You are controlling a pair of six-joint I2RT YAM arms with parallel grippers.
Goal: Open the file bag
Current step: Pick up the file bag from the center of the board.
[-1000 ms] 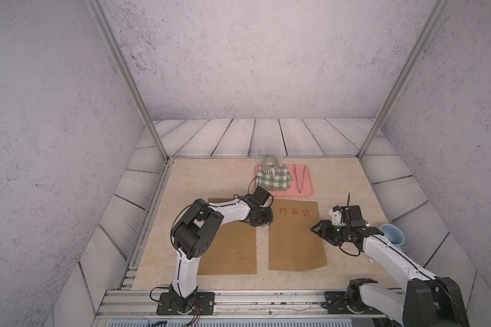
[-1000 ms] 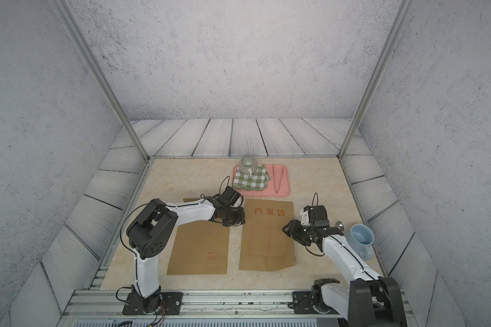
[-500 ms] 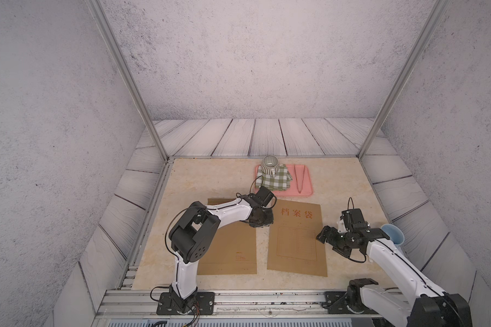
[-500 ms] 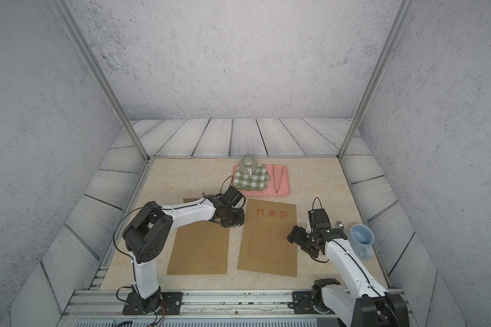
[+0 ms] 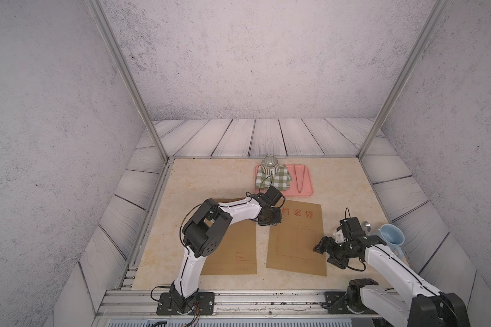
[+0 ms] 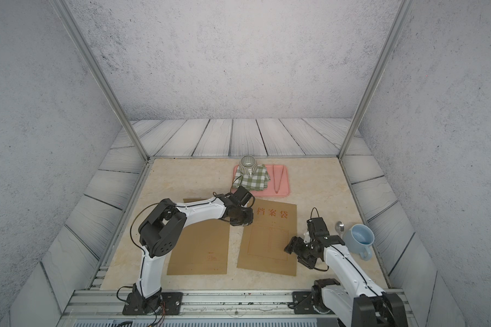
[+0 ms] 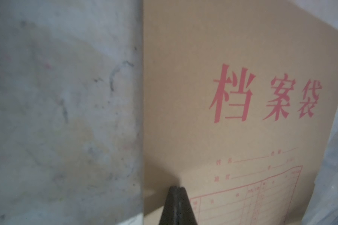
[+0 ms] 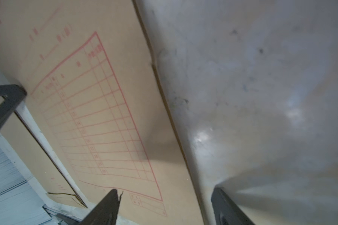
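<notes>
The file bag (image 5: pixel 295 237) lies flat between my arms. My left gripper (image 7: pixel 177 189), fingers pressed together, rests near its 10 o'clock corner. My right gripper (image 8: pixel 165 191), spread, straddles its 3 o'clock edge. It looks like light, thin, slippery paper, so I'd pinch that edge.

Cloth (image 5: pixel 272 179) on tray (image 5: pixel 309 186); tray behind file bag (image 5: pixel 295 240).

Matt brown paper file bag (image 5: pixel 296 240) on a smooth, faintly glossy marbled worktop (image 5: pixel 204 181); checked cloth (image 5: pixel 278 178), pink plastic tray (image 5: pixel 309 181).
</notes>
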